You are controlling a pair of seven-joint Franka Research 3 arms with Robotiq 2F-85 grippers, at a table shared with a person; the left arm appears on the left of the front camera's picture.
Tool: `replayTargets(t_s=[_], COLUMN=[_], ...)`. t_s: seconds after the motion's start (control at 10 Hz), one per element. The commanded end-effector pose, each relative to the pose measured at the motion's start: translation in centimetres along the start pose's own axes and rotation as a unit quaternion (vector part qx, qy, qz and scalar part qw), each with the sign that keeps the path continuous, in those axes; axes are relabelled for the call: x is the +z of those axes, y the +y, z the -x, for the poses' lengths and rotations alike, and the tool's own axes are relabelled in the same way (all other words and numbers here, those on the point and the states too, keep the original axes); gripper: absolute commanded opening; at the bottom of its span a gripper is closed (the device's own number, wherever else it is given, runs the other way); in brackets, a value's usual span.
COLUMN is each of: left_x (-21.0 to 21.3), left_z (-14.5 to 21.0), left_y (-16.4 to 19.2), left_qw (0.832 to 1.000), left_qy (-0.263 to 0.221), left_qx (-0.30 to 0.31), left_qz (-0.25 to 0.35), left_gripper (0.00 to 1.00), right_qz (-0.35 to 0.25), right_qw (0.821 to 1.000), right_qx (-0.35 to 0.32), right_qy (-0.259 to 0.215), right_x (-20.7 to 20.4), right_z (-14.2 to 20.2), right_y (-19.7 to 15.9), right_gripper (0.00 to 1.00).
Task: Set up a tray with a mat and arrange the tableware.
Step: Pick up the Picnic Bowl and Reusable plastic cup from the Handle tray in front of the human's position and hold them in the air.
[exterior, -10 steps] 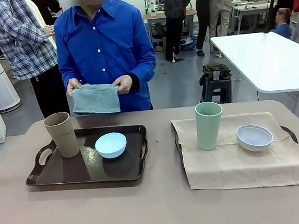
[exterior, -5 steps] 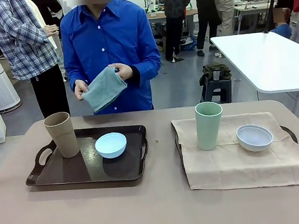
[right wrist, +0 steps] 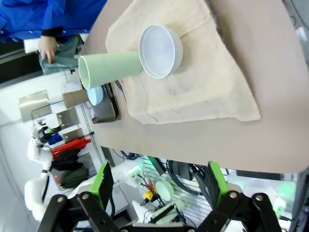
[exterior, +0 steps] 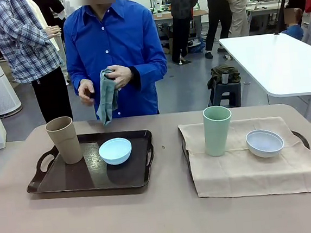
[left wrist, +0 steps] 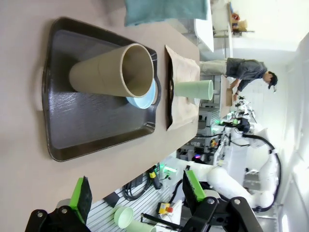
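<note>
The left hand (left wrist: 137, 193) and the right hand (right wrist: 161, 181) are held apart and empty. The tan cup (exterior: 64, 140) and blue bowl (exterior: 115, 150) are set on the tray (exterior: 90, 179), the green cup (exterior: 218, 130) and white bowl (exterior: 264, 143) on the mat (exterior: 247, 174). A cloth (exterior: 108, 96) is gripped by a person (exterior: 113, 38).

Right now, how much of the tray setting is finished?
Done: the right tray wears its beige mat, with the pale green cup and white bowl on it. In hand: the person holds a bunched teal cloth. Left: the dark left tray has no mat; the tan cup and light blue bowl sit on its bare surface.
</note>
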State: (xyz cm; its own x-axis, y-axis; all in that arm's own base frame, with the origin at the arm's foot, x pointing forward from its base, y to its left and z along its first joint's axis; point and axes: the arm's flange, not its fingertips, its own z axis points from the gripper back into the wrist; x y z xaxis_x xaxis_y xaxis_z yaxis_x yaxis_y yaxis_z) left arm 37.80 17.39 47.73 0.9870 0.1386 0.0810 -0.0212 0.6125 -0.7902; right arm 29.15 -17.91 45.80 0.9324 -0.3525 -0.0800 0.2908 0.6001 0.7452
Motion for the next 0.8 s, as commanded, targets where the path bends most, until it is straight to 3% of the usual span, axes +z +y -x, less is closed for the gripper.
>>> replayTargets(t_s=[0.0,0.2,0.4,0.6,0.7], left_x=[-0.4,-0.4,-0.4,0.2,0.8], left_z=[-1.4,-2.7,-3.7,-4.4,-4.7], left_y=[-0.9,-2.9,-4.4,-5.0,-5.3], left_qw=[0.991,0.960,0.909,0.865,0.852], left_qy=[0.003,0.027,0.044,0.108,0.139], left_qx=[-0.115,-0.272,-0.414,-0.490,-0.504], left_qz=[-0.063,-0.058,-0.031,0.014,0.020], left_gripper=[1.00,1.00,1.00,1.00,1.00], right_qz=[0.028,0.066,0.095,0.100,0.106], right_qw=[0.999,0.996,0.993,0.992,0.991], right_qx=[-0.005,-0.022,-0.041,-0.057,-0.070], right_qy=[-0.023,-0.049,-0.053,-0.044,-0.045], right_x=[-0.4,-1.0,-2.8,-4.8,-6.0], right_z=[1.0,3.2,5.6,7.7,8.5], right_y=[4.8,10.6,16.2,21.6,24.5], right_gripper=[1.00,1.00,1.00,1.00,1.00])
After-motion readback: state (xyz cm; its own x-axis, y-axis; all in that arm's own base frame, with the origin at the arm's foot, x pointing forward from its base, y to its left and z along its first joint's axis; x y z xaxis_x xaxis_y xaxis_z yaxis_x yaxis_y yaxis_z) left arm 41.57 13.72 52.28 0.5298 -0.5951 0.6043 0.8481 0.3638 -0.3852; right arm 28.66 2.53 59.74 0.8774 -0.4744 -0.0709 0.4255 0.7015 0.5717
